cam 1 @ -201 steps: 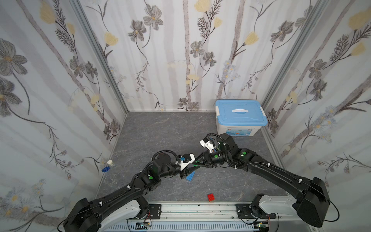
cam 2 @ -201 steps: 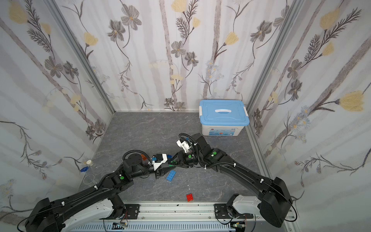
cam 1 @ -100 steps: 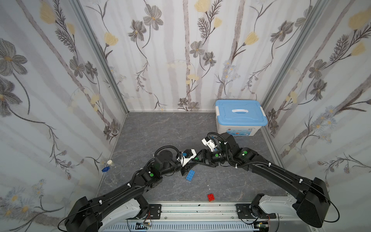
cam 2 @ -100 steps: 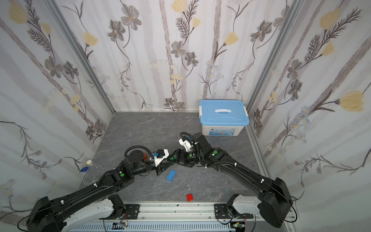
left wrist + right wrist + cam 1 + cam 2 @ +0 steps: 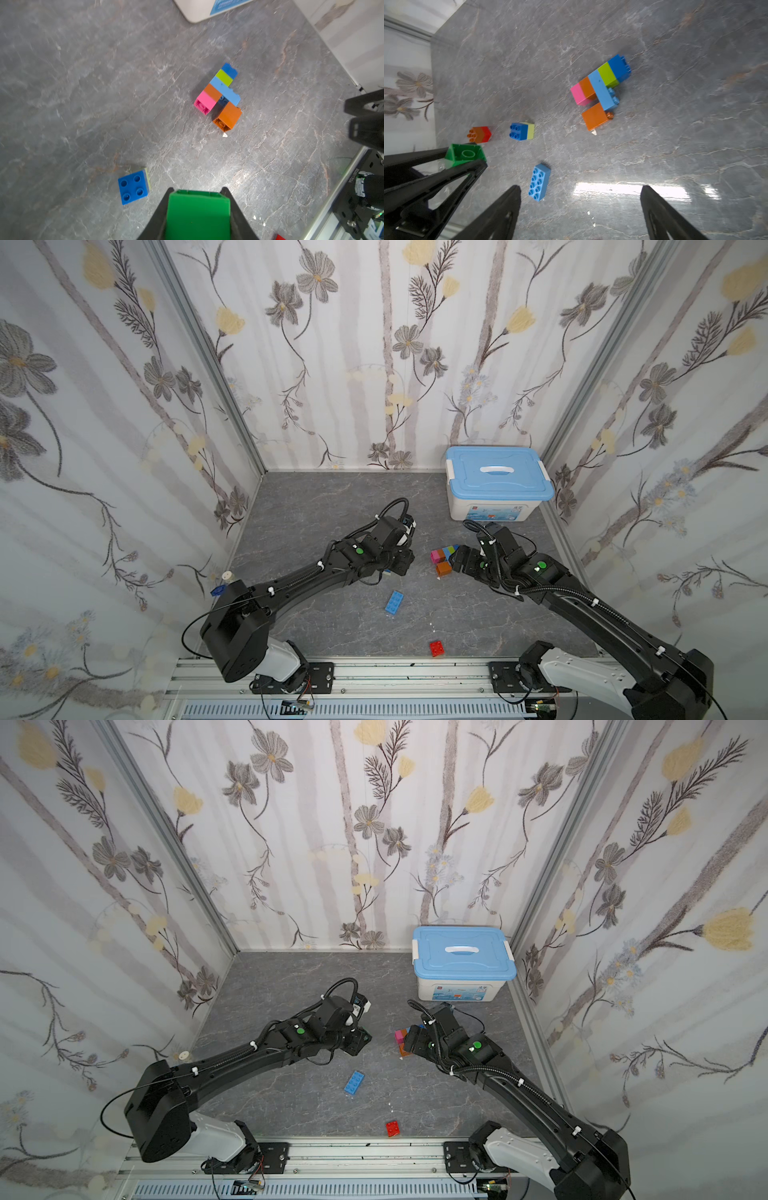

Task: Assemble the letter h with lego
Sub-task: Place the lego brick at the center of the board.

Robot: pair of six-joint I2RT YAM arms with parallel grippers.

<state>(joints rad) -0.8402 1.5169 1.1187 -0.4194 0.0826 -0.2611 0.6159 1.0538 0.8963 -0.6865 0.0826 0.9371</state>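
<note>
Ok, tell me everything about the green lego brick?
The green brick is glossy plastic and looks square. The left gripper holds it, black jaws shut on two opposite sides. The right wrist view shows its hollow underside with a round ring inside. Its studs are out of sight.

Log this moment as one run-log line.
left gripper: shut on green brick | right gripper: open, empty | partial build: apart from both grippers | loose: long light-blue brick, red brick
</note>
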